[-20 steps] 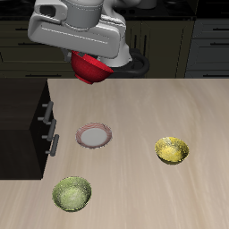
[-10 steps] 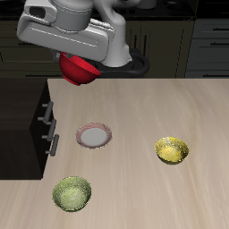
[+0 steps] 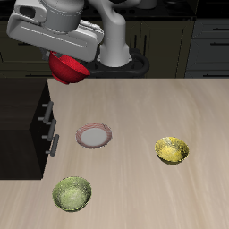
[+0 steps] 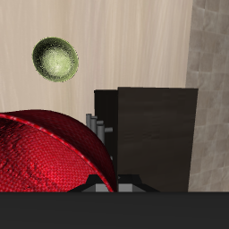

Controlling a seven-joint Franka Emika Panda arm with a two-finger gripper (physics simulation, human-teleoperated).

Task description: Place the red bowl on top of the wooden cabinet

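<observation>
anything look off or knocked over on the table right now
Nothing stands out. The yellow bowl, yellow-green bowl and small plate all sit upright and apart on the table, with nothing spilled. The red bowl is held in the air near the wooden cabinet, tilted in the end effector.
</observation>
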